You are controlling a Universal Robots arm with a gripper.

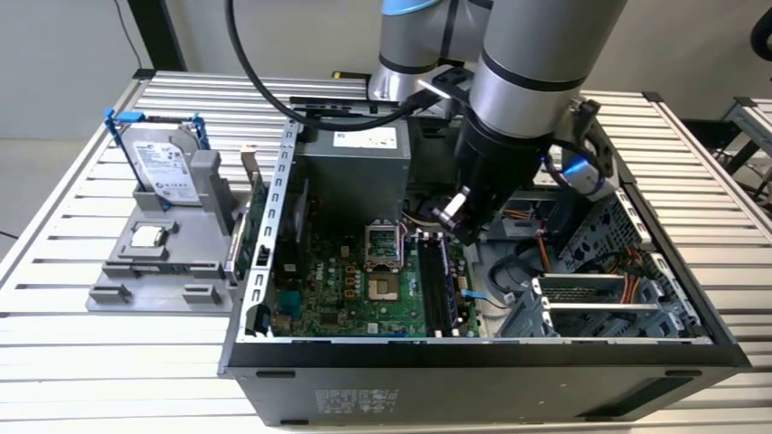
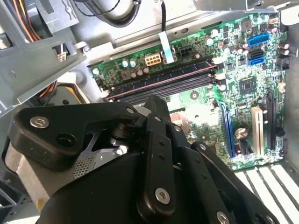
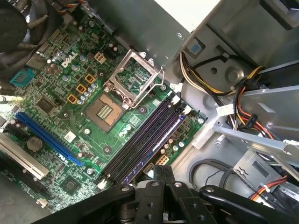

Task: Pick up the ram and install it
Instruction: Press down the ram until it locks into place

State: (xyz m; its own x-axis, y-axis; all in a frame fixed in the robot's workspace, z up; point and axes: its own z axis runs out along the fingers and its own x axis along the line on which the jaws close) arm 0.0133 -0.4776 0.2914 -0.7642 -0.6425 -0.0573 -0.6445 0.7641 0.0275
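Observation:
The ram (image 2: 159,77) is a long thin stick with dark chips, standing in one of the black motherboard slots (image 3: 140,142). In the first wrist view the ram (image 3: 156,139) shows as a bluish strip in the slot nearest the case's drive side. In the exterior view the ram (image 1: 449,280) runs along the motherboard's right side. My gripper (image 1: 456,221) hangs inside the open case, just above the far end of the slots. Its black fingers (image 3: 160,173) are pressed together with nothing between them. In both wrist views my gripper (image 2: 156,106) points down at the slots, a little above the stick.
The open CPU socket (image 3: 105,109) lies beside the slots. Cable bundles (image 3: 243,107) and a drive cage (image 1: 603,303) crowd the case's right. Left of the case, a grey fixture (image 1: 157,262) holds a hard drive with blue brackets (image 1: 163,163) and a square chip (image 1: 147,237).

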